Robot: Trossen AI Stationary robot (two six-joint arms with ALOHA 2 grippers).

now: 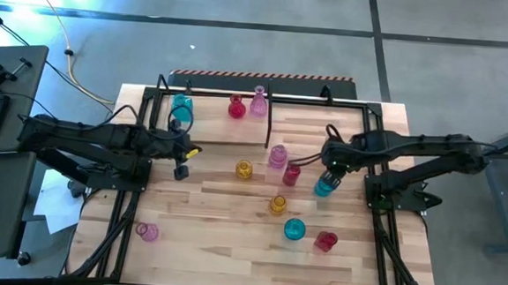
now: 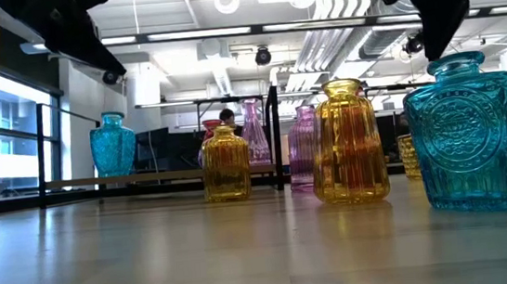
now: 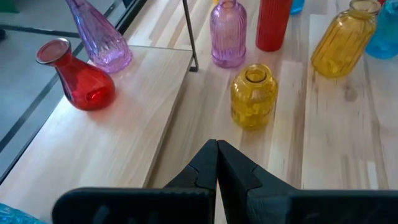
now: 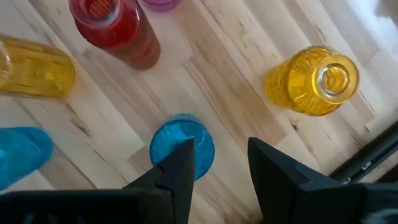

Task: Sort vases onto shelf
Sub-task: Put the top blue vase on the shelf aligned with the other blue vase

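Observation:
My right gripper (image 4: 221,149) is open, pointing down over a cyan vase (image 4: 182,149) that stands on the table right of centre (image 1: 324,187). One finger (image 4: 180,165) covers part of the vase's mouth. My left gripper (image 3: 216,162) is shut and empty, hovering at the near edge of the shelf's plank (image 3: 124,137), left of centre (image 1: 182,163). On the shelf (image 1: 269,117) stand a cyan vase (image 1: 181,104), a red vase (image 3: 78,78) and a pink vase (image 3: 99,37). My right gripper comes from above at the cyan vase's mouth (image 4: 199,140). One finger overlaps the rim in the wrist view. I cannot tell whether it touches the glass. The vase stands upright on the table.
Loose vases stand mid-table: yellow (image 1: 243,169), pink (image 1: 277,155), red (image 1: 292,173), amber (image 1: 278,203), cyan (image 1: 294,229) and red (image 1: 325,241). A further yellow vase (image 4: 311,81) is close to my right gripper. A pink vase (image 1: 147,232) sits near the left near corner.

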